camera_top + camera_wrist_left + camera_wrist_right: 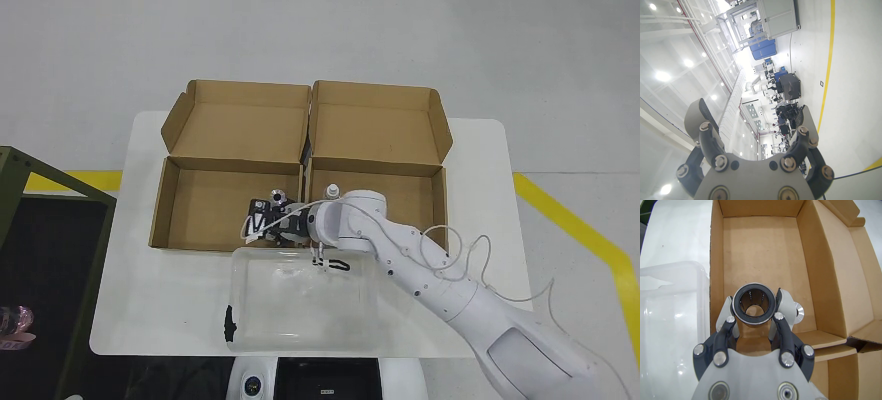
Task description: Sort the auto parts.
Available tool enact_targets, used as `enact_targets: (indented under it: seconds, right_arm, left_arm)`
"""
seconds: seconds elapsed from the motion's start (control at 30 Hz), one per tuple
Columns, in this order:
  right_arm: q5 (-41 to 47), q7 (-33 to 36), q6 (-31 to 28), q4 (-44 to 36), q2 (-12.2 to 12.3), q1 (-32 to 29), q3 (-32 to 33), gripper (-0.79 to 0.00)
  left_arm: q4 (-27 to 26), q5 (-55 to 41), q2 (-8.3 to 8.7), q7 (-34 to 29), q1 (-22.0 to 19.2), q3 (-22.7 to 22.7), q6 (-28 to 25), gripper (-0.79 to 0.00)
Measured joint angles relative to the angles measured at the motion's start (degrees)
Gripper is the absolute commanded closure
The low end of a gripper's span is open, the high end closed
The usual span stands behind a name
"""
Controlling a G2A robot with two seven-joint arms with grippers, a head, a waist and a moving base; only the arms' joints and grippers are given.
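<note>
My right gripper (pixel 754 305) is shut on a metal cylindrical bearing (pixel 755 320) with a black end ring, its open bore facing the camera. It hangs over the near end of the left cardboard box (pixel 762 256), above the bare floor. From above, the right gripper (pixel 266 222) is at that box's (pixel 200 210) front right corner. My left gripper (pixel 753 106) points roughly level across the room, open, with nothing between its fingers.
A second open cardboard box (pixel 400 195) adjoins on the right, with a small white object (pixel 332 189) at its left wall. A clear plastic bin (pixel 300 310) stands in front of the boxes and looks empty. Both box lids are folded back.
</note>
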Motion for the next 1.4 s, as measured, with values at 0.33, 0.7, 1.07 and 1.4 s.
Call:
enact_targets:
  seconds: [0.33, 0.7, 1.07, 1.4]
  right_arm:
    - [-0.2, 0.4, -1.0, 2.6, -1.0, 0.9, -0.4, -0.228]
    - [-1.2, 1.0, -2.0, 3.6, -1.7, 1.2, -0.3, -0.302]
    - [-2.8, 1.2, -2.3, 3.7, -2.0, 0.7, 0.2, -0.348]
    - [-4.0, 1.5, -2.8, 2.8, -2.2, 0.2, 0.9, -0.382]
  left_arm:
    - [0.0, 0.0, 0.0, 0.0, 0.0, 0.0, 0.0, -0.785]
    - [0.0, 0.0, 0.0, 0.0, 0.0, 0.0, 0.0, -0.785]
    - [0.0, 0.0, 0.0, 0.0, 0.0, 0.0, 0.0, -0.785]
    - [0.0, 0.0, 0.0, 0.0, 0.0, 0.0, 0.0, -0.785]
